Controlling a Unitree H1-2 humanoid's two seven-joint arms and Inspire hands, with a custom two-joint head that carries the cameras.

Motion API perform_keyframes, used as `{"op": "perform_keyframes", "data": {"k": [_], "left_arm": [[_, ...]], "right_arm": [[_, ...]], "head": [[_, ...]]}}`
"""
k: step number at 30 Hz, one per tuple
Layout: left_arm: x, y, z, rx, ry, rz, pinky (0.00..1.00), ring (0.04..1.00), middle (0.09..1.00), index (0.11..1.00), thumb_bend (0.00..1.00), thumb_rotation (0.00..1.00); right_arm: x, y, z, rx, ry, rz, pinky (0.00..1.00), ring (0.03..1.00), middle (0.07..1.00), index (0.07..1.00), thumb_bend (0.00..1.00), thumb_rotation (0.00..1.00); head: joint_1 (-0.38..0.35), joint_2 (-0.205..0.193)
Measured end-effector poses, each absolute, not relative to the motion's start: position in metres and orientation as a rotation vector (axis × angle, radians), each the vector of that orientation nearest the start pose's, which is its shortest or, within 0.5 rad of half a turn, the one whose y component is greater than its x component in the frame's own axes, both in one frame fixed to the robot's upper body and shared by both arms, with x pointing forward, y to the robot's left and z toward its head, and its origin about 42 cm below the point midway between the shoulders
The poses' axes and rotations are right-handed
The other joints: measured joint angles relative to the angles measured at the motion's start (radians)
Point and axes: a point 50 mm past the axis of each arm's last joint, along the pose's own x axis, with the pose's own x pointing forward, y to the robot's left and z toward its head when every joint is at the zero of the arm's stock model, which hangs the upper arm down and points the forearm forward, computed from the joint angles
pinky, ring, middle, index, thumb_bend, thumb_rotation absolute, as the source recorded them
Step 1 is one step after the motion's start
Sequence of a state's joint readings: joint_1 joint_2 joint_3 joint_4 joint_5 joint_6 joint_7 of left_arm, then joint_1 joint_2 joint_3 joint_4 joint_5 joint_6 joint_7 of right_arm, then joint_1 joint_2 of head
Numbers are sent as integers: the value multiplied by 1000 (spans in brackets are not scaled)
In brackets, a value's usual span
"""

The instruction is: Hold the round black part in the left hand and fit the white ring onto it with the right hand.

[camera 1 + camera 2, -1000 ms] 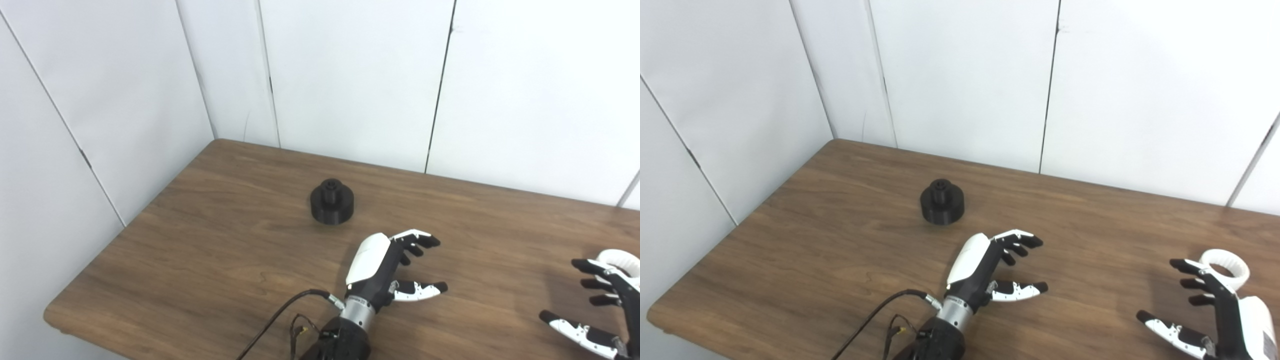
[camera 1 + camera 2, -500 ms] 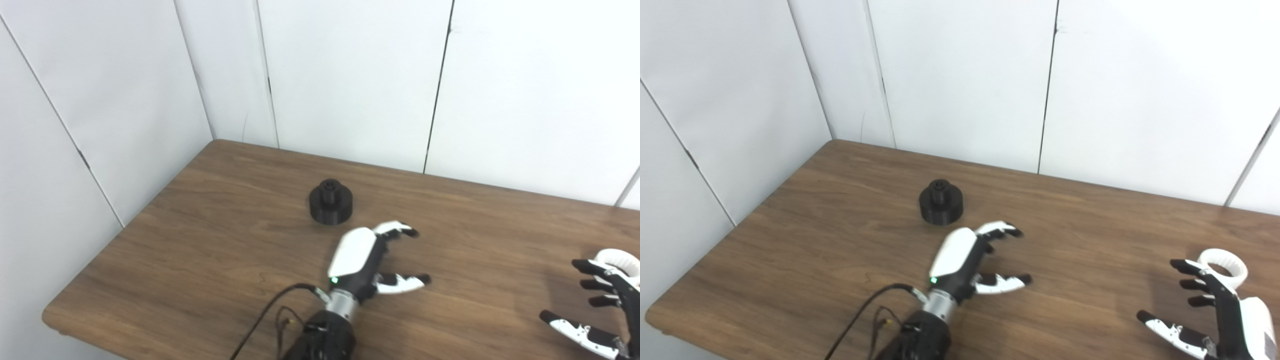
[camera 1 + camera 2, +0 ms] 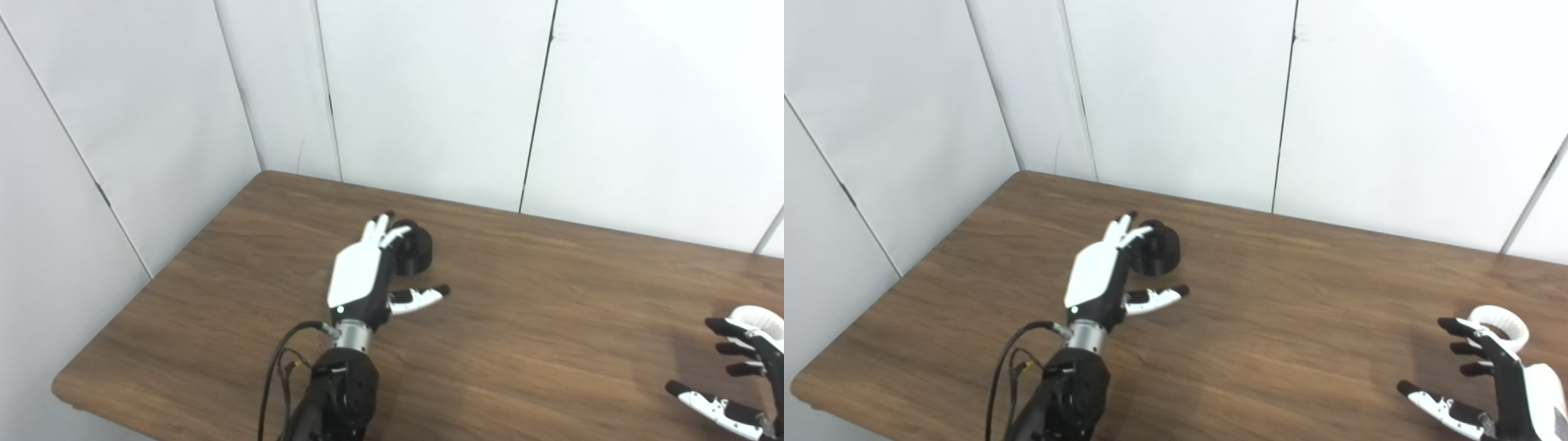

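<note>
The round black part (image 3: 416, 252) stands on the brown table (image 3: 539, 294), left of centre and towards the back. My left hand (image 3: 362, 275) is open right beside it: the fingers reach along its left side and over its top, hiding part of it, and the thumb points right just in front of it. At the far right the white ring (image 3: 1499, 323) lies flat on the table. My right hand (image 3: 1488, 380) hovers open just in front of the ring, fingers spread, holding nothing.
White wall panels (image 3: 429, 92) close off the back and left sides of the table. The table's front left corner (image 3: 61, 386) is near my left arm. A black cable (image 3: 275, 373) loops from the left wrist.
My left hand has moved back and left from the table's middle to the black part, fingers now over it. The right hand and the ring have stayed where they were.
</note>
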State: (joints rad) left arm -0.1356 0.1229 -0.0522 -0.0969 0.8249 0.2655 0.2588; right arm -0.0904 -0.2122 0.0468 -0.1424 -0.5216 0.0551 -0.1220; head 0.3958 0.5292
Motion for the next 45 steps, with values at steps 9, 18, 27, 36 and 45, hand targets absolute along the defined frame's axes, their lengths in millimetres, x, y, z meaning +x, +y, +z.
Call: {"op": "perform_keyframes", "data": {"k": [9, 18, 27, 36, 45], "left_arm": [[333, 281, 167, 994, -144, 524, 995, 1000, 1000, 835, 924, 432], [360, 300, 182, 1080, -35, 412, 1000, 1000, 1000, 913, 1000, 526], [379, 305, 171, 1198, 109, 191, 1000, 1000, 1000, 909, 1000, 614], [402, 307, 165, 1264, 190, 92, 1000, 1000, 1000, 854, 1000, 653], [411, 307, 149, 1300, 247, 65, 1000, 1000, 1000, 860, 1000, 640]], "right_arm": [[311, -260, 163, -715, -226, -118, 564, 685, 750, 715, 770, 0], [311, -259, 165, -712, -230, -116, 565, 690, 758, 721, 757, 0], [310, -258, 167, -710, -235, -107, 573, 695, 757, 717, 755, 0], [308, -258, 174, -715, -254, -112, 554, 690, 763, 712, 762, 0], [306, -262, 174, -726, -250, -126, 563, 690, 762, 704, 769, 0]], "head": [[-2, 0], [-11, 0], [-18, 6], [-26, 12], [-31, 14]]}}
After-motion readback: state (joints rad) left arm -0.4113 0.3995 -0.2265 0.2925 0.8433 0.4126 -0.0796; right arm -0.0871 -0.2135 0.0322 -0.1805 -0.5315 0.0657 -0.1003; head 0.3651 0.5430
